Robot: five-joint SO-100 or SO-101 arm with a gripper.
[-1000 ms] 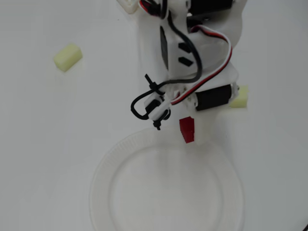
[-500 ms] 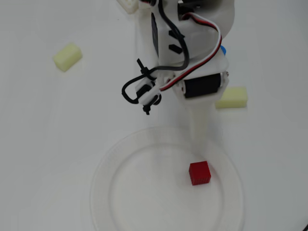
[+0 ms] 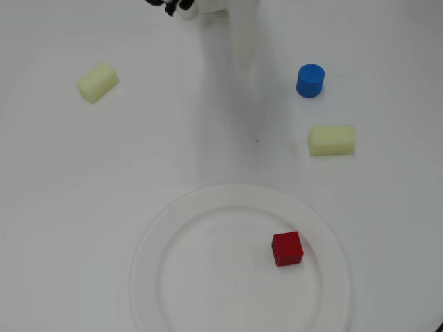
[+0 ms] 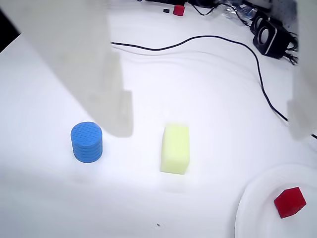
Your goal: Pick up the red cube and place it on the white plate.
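Observation:
The red cube lies on the white plate, right of the plate's middle. In the wrist view the red cube shows at the bottom right on the plate. My gripper is open and holds nothing, its pale blurred fingers standing far apart at the left and right edges. It hangs well away from the cube, off to one side of the blue cylinder and a yellow block. From overhead only a blurred white finger reaches in from the top edge.
A blue cylinder and a pale yellow block sit above the plate at right; another yellow block lies far left. The wrist view shows a black cable and small speakers at the far side.
The gripper let the red cube drop onto the plate, then pulled back toward the top edge. That uncovered the blue cylinder and the yellow block.

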